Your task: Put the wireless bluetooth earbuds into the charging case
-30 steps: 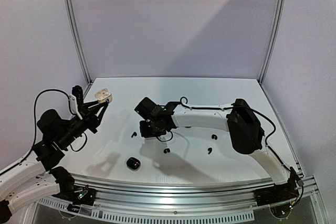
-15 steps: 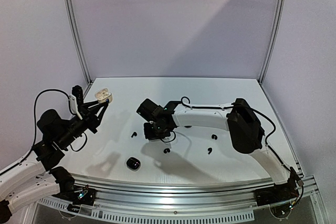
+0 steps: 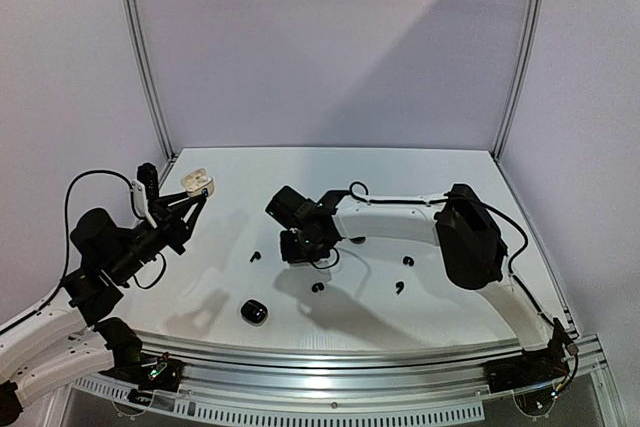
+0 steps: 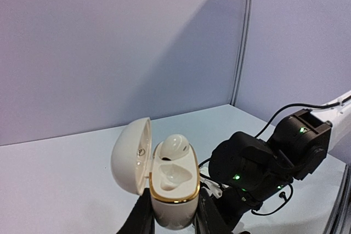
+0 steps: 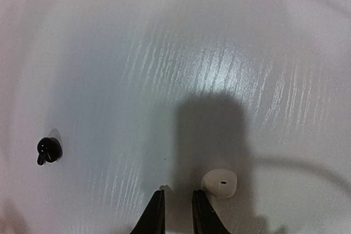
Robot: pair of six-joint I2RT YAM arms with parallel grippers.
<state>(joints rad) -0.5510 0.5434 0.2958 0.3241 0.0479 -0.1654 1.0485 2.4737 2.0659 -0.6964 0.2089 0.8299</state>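
My left gripper point(image 3: 188, 199) is shut on an open white charging case point(image 4: 174, 187) with a gold rim and holds it in the air at the left; the case also shows in the top view point(image 3: 197, 184). One white earbud point(image 4: 174, 147) sits in its far slot, and the near slot is empty. My right gripper point(image 5: 178, 215) hangs low over the table at mid-left point(image 3: 298, 247), jaws a narrow gap apart and empty. A second white earbud point(image 5: 219, 183) lies on the table just right of its right finger point(image 5: 202, 215). A black earbud point(image 5: 49, 150) lies to its left.
Black hook-shaped earbuds lie loose on the table point(image 3: 254, 256), point(image 3: 317, 287), point(image 3: 399, 288), point(image 3: 407, 261). A closed black oval case point(image 3: 254, 311) sits near the front edge. The right arm point(image 3: 400, 219) stretches across the middle of the table.
My right gripper has shifted a little to the right, low over the table. The left arm and the case have not moved.
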